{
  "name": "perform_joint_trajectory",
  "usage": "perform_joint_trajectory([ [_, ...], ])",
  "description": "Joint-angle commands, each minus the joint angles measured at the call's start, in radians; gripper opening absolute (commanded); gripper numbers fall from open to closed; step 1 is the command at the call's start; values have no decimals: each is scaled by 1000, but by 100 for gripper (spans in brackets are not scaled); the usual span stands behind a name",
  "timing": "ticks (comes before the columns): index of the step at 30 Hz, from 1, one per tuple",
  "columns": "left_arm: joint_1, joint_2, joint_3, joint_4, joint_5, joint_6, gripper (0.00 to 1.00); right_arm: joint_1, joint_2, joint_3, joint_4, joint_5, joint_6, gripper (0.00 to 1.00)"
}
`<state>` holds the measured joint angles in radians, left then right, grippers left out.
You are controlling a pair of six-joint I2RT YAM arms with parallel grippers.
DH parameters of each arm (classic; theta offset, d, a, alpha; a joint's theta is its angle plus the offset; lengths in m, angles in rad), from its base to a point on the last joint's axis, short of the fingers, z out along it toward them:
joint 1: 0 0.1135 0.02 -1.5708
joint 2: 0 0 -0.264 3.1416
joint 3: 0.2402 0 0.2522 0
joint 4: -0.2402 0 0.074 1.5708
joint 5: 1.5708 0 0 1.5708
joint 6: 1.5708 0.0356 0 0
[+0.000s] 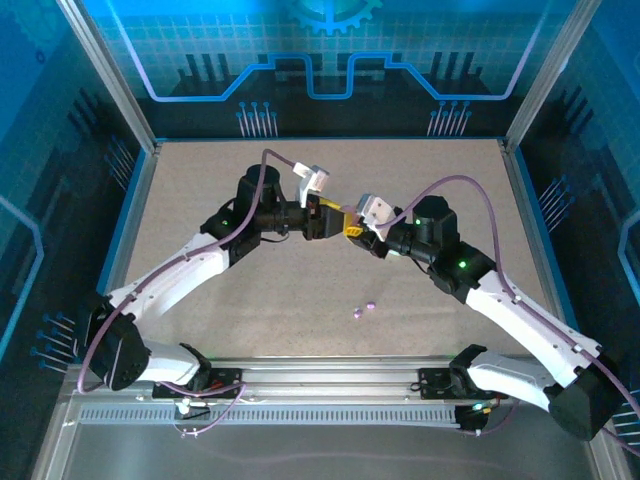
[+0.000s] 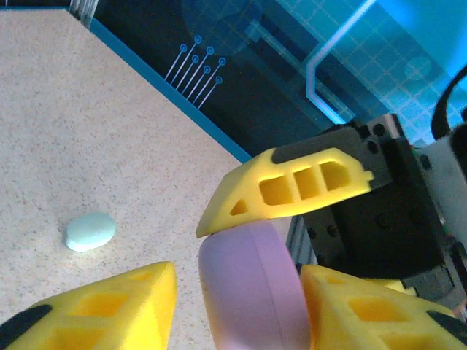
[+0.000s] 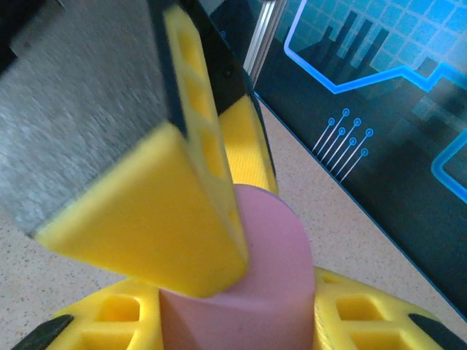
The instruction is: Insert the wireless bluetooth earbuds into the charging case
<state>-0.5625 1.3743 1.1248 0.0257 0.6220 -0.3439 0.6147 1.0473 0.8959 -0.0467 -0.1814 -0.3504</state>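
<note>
Pinching the pastel case (image 3: 273, 240): right gripper (image 3: 237, 313). Left gripper (image 2: 241, 310) straddles it, clamp unclear. Purple earbuds (image 1: 372, 304) at six o'clock.

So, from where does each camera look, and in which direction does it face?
Top external: above and behind the bases, looking down at the table; both arms show, left gripper meeting right gripper.
Left wrist: on the left arm, facing along its fingers to the charging case.
Right wrist: on the right arm, facing along its fingers to that charging case.
Shared: both wrist views hold the case.
</note>
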Motion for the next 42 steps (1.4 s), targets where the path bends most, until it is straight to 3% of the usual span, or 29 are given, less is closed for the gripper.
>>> perform_joint_trajectory([
  [1,-6,11,42,-29,-2,-12,39,31,-5,-11,54,28,-38,27],
  [6,-5,7,41,-30,-97,-117,18,43,-18,-54,96,72,-70,32],
  [9,-2,0,24,25,-75,-198,14,35,-47,-110,158,83,-95,40],
  [12,3,-1,15,70,-45,-264,13,-9,-74,-170,215,17,-100,48],
  [18,9,-7,-8,132,-21,-356,13,-101,-117,-238,349,-106,-12,50],
  [23,9,-6,-10,141,-17,-374,13,-115,-128,-244,386,-141,18,51],
  [27,10,-1,-10,152,-7,-383,13,-116,-111,-242,457,-107,58,59],
  [38,10,0,-11,163,19,-388,13,-130,-29,-187,529,-192,137,52],
  [42,10,-1,-11,155,15,-382,13,-133,-38,-194,539,-181,151,54],
])
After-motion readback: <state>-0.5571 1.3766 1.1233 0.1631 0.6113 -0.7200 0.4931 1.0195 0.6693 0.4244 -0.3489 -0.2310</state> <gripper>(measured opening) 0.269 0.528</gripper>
